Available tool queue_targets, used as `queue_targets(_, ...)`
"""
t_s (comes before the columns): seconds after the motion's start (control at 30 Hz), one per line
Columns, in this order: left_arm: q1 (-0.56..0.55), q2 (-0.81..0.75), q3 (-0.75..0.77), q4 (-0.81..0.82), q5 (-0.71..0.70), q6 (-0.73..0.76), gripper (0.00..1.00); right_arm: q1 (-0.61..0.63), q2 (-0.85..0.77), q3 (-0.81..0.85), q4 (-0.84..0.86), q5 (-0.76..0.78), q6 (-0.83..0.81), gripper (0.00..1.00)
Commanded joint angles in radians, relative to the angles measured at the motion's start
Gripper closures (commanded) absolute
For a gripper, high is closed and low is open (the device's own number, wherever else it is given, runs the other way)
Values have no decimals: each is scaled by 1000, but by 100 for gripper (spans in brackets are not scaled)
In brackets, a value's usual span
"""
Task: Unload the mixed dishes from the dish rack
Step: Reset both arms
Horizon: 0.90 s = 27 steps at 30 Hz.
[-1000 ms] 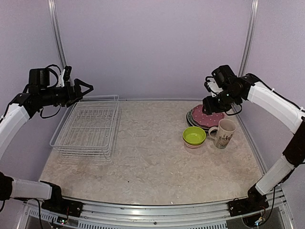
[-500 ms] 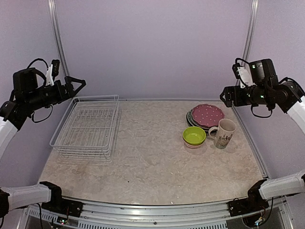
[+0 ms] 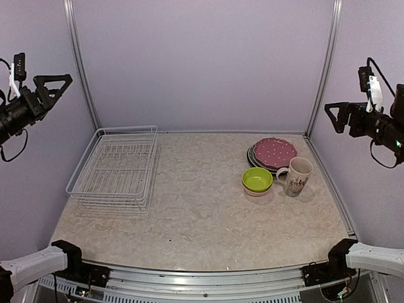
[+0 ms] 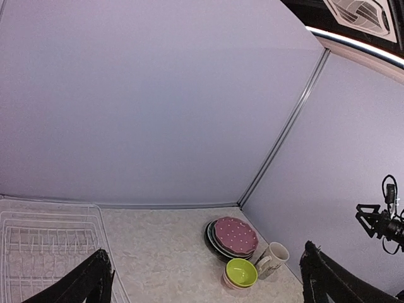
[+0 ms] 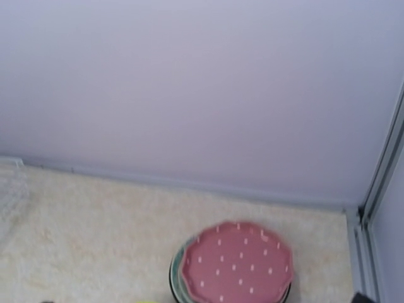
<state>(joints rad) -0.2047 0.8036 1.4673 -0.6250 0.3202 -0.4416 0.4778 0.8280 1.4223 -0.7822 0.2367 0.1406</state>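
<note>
White wire dish rack (image 3: 113,165) sat bare at 9 o'clock | pink polka-dot plate stack (image 3: 274,152), lime-green bowl (image 3: 257,179), cream printed mug (image 3: 298,175) stood at 2 o'clock | judged rigid, slick, breakable; pinch rims | left gripper (image 3: 57,88), right gripper (image 3: 333,118) spread wide, empty

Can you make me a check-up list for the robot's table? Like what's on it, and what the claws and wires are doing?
Surface: marbled table, no spills seen.
Job's things: white wire dish rack on the left, no dishes in it. On the right, a plate stack topped by the pink polka-dot plate, with the lime-green bowl and the mug in front of it, upright.
Clutter: nothing seen.
Grippers: left gripper and right gripper are raised high at the sides, open and holding nothing.
Cables: a black cable loops below the right wrist, far above the dishes.
Surroundings: lilac walls and metal corner posts.
</note>
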Motion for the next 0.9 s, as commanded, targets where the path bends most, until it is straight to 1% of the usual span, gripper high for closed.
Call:
queue_targets(0.0, -5, -20, 69, -92, -41, -10, 1, 6, -50, -16, 55, -14, -32, 0)
queue_targets(0.23, -5, -59, 98, -93, -91, 11, 1, 5, -100, -41, 85, -31, -34, 0)
queue_targets(0.67, -5, -81, 94, -107, -122, 44, 1, 6, -102, -51, 112, -32, -36, 0)
queue_targets(0.8, -5, -81, 84, -105, -126, 47, 1, 6, -120, -86, 130, -18, -32, 0)
queue_targets(0.87, -5, -80, 81, -104, -123, 47, 1, 6, -118, -92, 126, 17, -26, 0)
